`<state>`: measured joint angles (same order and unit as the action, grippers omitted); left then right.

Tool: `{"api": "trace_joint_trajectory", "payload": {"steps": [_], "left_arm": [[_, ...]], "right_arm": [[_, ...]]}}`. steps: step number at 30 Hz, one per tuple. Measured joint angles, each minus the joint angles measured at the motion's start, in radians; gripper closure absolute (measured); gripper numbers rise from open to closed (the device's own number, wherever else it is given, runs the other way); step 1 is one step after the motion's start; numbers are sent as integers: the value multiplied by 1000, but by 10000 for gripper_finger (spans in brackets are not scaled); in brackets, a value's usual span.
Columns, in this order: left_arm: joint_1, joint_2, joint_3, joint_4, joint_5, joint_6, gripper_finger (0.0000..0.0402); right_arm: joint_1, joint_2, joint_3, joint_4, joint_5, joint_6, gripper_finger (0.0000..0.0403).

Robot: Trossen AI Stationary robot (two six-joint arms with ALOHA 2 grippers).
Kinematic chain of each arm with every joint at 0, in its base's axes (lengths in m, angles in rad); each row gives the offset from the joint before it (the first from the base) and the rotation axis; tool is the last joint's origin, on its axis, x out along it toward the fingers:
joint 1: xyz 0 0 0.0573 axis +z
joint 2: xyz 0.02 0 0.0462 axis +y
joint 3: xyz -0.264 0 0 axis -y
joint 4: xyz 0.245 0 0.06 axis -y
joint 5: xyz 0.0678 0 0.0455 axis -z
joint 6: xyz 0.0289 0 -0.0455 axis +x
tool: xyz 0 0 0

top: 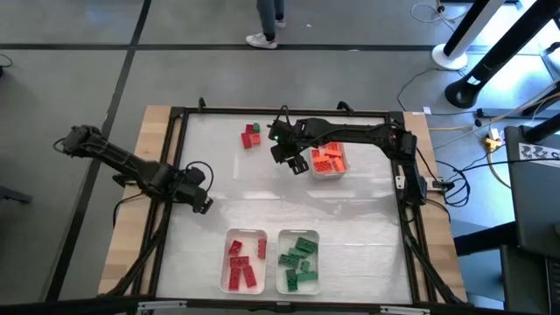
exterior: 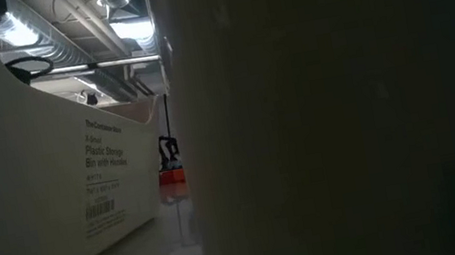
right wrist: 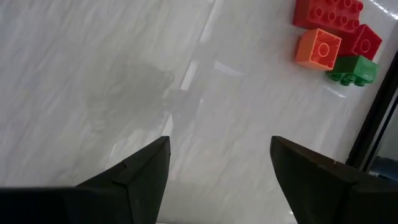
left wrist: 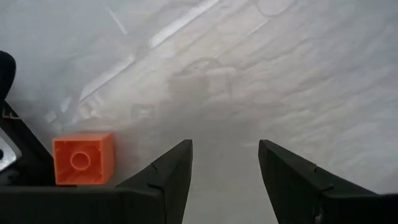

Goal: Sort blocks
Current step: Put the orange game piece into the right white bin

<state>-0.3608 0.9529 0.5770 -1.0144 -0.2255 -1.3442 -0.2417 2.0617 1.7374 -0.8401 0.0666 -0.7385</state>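
Observation:
A loose cluster of blocks [top: 251, 136] lies at the far middle of the table: red [right wrist: 326, 12], orange [right wrist: 318, 48] and green [right wrist: 352, 68]. My right gripper [right wrist: 221, 140] hovers open over bare table just right of the cluster [top: 287, 154], beside the tray of orange blocks [top: 329, 161]. My left gripper [top: 203, 203] stands open near the table's left edge, pointing down, nothing between its fingers [left wrist: 224, 146]. A single orange block [left wrist: 83, 158] sits on the table beside its finger, hollow underside up.
Two white trays stand at the near edge: one with red blocks [top: 245, 260], one with green blocks [top: 297, 261]. A black frame [top: 175, 157] runs round the table. In the low view a white bin wall [exterior: 50, 176] fills most of the picture. A person's feet [top: 267, 35] show beyond the far edge.

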Motion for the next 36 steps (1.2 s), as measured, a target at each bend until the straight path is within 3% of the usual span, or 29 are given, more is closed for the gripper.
{"api": "trace_joint_trajectory", "payload": {"steps": [15,23,29,36], "left_arm": [[190,93,0,-23,88,444,229],[225,155,0,40,82,489,229],[230,156,0,53,16,560,228],[257,210,0,66,60,598,196]], "right_arm": [[0,-1,0,1,0,-3,127],[0,-1,0,2,0,-4,127],[-1,-1,0,1,0,-4,127],[-1,-1,0,2,0,-4,127]]}}
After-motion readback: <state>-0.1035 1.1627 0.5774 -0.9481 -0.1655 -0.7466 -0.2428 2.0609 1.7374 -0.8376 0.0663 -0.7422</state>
